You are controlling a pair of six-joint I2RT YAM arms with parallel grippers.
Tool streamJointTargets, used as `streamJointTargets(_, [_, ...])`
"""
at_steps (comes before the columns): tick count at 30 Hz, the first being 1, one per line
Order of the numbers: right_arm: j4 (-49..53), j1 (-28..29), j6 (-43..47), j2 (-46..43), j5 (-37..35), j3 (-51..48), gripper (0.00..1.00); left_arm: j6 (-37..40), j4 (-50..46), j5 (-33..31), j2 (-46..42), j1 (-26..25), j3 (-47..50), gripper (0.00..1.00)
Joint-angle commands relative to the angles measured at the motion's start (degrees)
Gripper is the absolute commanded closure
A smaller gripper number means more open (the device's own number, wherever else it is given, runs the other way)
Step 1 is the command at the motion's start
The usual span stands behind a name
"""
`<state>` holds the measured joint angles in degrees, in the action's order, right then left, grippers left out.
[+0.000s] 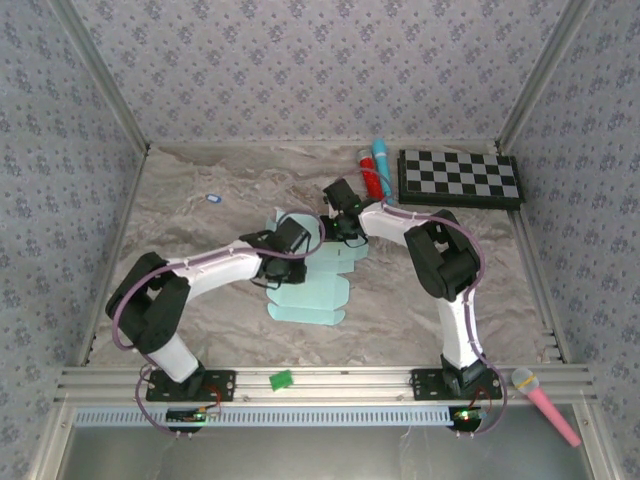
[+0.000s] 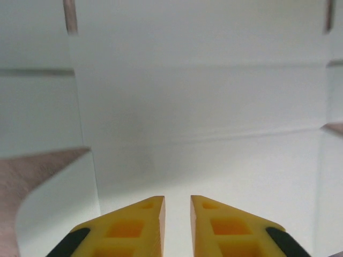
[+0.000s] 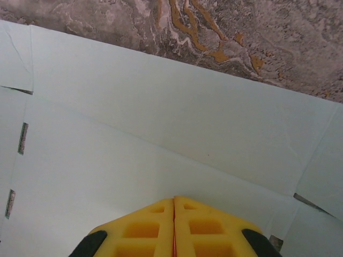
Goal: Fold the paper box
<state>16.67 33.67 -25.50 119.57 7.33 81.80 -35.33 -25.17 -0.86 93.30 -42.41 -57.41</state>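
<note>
The paper box [image 1: 310, 296] is lying as a flat die-cut sheet on the marbled table [image 1: 195, 225], just below the centre of the top view. Its flaps are spreading outward and its panels are not yet forming a container. Both arms are reaching in over the sheet's upper half. The left gripper [image 2: 177, 206] is pointing at the pale card from the bottom edge of its wrist view, with its yellow fingers [image 2: 140, 222] standing released, a narrow gap showing between them and nothing in it. The right gripper [image 3: 173, 208] is hovering over a creased panel near the sheet's far edge, its fingers clenched tip to tip; whether any card is caught between them I cannot tell. A checkerboard [image 1: 460, 178] is sitting at the upper right.
</note>
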Motion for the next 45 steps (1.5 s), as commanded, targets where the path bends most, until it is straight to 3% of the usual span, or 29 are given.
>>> streamJointTargets(1, [2.26,0.21,1.4,-3.14,0.69,1.22,0.91,2.29,-1.81,0.41,-1.8,3.32,-4.35,0.76])
streamJointTargets(6, [2.37,0.34,1.75,-3.99,1.8,1.7,0.92,6.12,-3.18,1.59,-0.22,8.52,-9.68,0.62])
streamJointTargets(14, [0.19,1.08,-0.33,-3.51,2.59,-0.62,0.95,12.65,-5.93,0.65,10.9,14.04,-22.16,0.55])
streamJointTargets(20, [-0.43,1.75,-0.89,-2.7,2.47,-1.81,0.97,16.09,-10.65,-5.42,20.04,15.21,-32.87,0.52])
streamJointTargets(29, [-1.49,1.93,-1.88,-1.53,2.51,-3.39,0.99,18.29,-15.51,-6.4,29.69,17.08,-44.07,0.5])
streamJointTargets(45, [-2.09,1.9,-2.58,-0.65,2.51,-4.61,1.0,20.01,-18.29,-3.18,33.29,17.34,-46.3,0.51])
